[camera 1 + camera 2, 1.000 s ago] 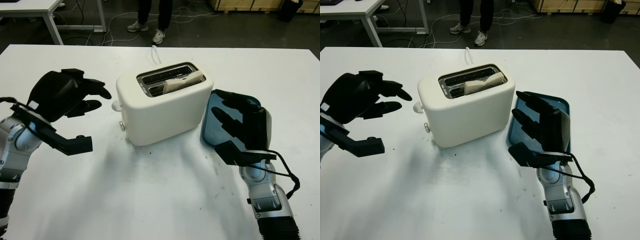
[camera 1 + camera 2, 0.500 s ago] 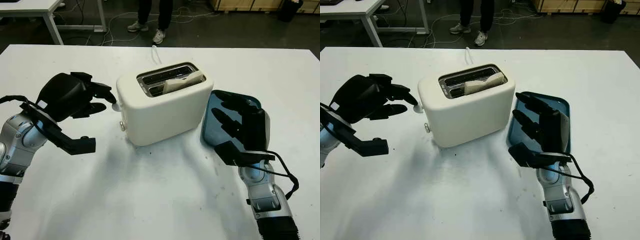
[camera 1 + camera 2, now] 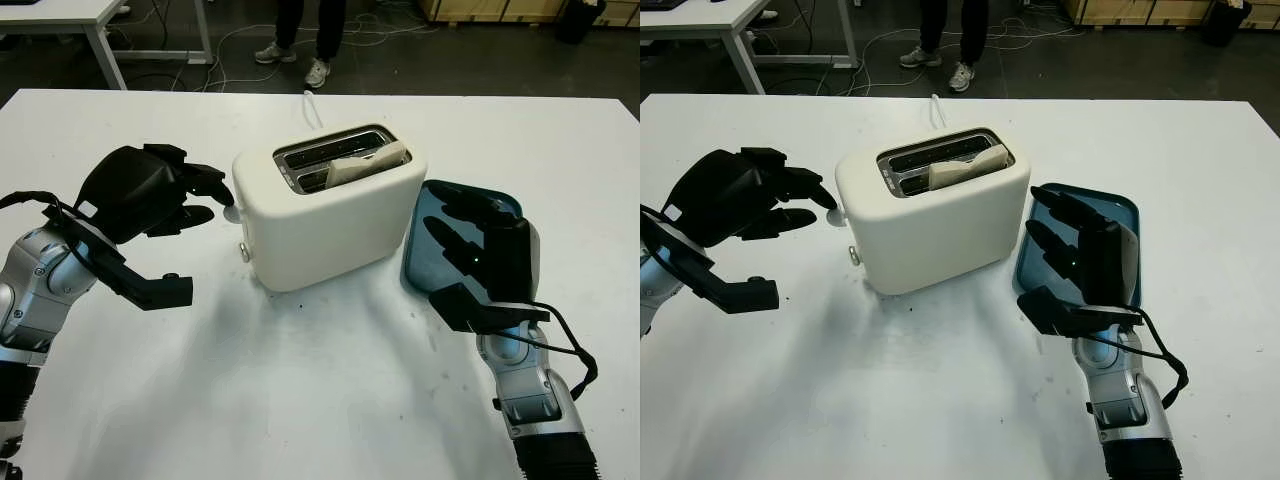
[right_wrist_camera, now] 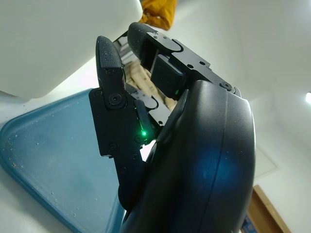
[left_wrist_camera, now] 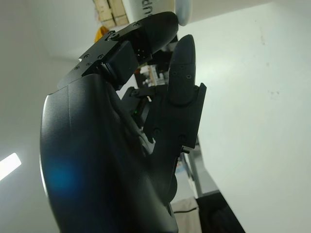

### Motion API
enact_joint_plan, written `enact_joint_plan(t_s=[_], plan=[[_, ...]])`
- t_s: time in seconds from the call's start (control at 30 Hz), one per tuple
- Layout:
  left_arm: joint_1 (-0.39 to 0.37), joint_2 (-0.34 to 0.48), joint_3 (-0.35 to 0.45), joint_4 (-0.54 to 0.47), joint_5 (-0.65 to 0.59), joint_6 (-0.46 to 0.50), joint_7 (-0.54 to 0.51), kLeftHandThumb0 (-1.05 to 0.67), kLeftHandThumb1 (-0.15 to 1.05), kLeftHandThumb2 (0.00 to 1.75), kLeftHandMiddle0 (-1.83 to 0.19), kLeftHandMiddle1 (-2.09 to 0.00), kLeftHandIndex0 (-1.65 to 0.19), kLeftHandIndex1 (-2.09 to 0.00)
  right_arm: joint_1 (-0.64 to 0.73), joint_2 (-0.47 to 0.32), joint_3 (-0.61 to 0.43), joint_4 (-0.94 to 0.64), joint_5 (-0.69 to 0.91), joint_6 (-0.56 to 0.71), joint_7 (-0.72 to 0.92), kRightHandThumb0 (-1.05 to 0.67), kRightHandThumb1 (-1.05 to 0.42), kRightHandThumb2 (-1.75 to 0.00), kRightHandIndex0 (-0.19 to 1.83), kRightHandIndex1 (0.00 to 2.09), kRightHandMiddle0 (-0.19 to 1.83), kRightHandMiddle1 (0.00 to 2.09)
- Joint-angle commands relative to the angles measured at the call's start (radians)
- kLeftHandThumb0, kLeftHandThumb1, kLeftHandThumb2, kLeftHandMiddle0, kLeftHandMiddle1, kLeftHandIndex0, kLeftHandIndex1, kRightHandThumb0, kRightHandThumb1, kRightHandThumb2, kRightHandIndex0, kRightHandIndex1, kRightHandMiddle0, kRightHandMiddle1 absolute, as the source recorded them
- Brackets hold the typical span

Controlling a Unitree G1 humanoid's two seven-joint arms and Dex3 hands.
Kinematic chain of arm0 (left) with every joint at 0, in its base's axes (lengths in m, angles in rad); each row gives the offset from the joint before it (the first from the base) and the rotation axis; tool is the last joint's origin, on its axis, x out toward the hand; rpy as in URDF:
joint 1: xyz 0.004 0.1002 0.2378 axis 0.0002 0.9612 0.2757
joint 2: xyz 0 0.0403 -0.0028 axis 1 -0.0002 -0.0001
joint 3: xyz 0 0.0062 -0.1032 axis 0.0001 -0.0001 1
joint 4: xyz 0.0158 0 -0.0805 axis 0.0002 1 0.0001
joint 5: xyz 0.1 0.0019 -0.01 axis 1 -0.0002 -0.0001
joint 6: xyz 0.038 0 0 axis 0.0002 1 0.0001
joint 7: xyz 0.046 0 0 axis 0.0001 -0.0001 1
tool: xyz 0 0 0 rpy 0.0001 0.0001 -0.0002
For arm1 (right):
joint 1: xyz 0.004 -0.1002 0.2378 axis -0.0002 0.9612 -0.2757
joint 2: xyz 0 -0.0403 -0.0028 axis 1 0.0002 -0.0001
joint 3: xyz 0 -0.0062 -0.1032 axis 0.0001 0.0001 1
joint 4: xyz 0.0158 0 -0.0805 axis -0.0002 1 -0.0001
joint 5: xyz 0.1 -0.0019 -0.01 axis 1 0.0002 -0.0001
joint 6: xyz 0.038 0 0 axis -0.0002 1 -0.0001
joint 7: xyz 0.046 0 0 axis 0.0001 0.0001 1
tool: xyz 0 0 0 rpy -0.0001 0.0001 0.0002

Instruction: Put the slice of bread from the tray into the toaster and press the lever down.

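White lever (image 3: 232,212) at left hand (image 3: 150,190) fingertips

A few printed letters on a white thing seen in the left wrist view.

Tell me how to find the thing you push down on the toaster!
Find the cream toaster in the middle of the white table. Look at its short end, the one facing the left robot hand. The lever is the small pale knob sticking out there, right by the hand's fingertips, above a smaller round dial.
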Motion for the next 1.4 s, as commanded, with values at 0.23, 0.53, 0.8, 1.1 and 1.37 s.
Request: enact_joint_plan(t_s=[0.23,0.53,0.8,1.1,1.37], plan=[[0.023,-0.011,0.002,-0.056,-0.02,-0.008,-0.005,-0.25,0.92,0.22,-0.62,-1.46,-0.71,-0.82,0.006,-0.008,0.001,0.003,0.008,-0.02,-0.006,-0.39,-0.92,-0.12,0.94,0.37,0.96,0.0],[0.026,-0.011,-0.001,-0.049,-0.022,-0.014,0.004,-0.25,0.92,0.21,-0.63,-1.47,-0.71,-0.84,0.006,-0.009,0.001,0.011,0.016,-0.03,-0.006,-0.4,-0.92,-0.12,0.93,0.36,0.96,0.0],[0.023,-0.005,-0.004,-0.051,0.001,0.011,-0.008,-0.27,0.92,0.26,-0.61,-1.44,-0.67,-0.84,0.006,-0.014,0.002,0.011,0.017,-0.036,-0.003,-0.41,-0.92,-0.12,0.94,0.35,0.95,0.0],[0.024,-0.009,-0.008,-0.043,0.003,0.006,0.0,-0.26,0.92,0.24,-0.61,-1.42,-0.69,-0.84,0.004,-0.022,0.005,0.032,0.015,-0.073,-0.014,-0.4,-0.92,-0.1,0.93,0.35,0.95,0.0],[0.022,-0.018,-0.016,-0.028,-0.014,-0.028,0.0,-0.27,0.92,0.26,-0.64,-1.4,-0.71,-0.85,0.003,-0.021,0.005,0.039,0.018,-0.079,-0.015,-0.4,-0.92,-0.1,0.92,0.36,0.95,0.0]])
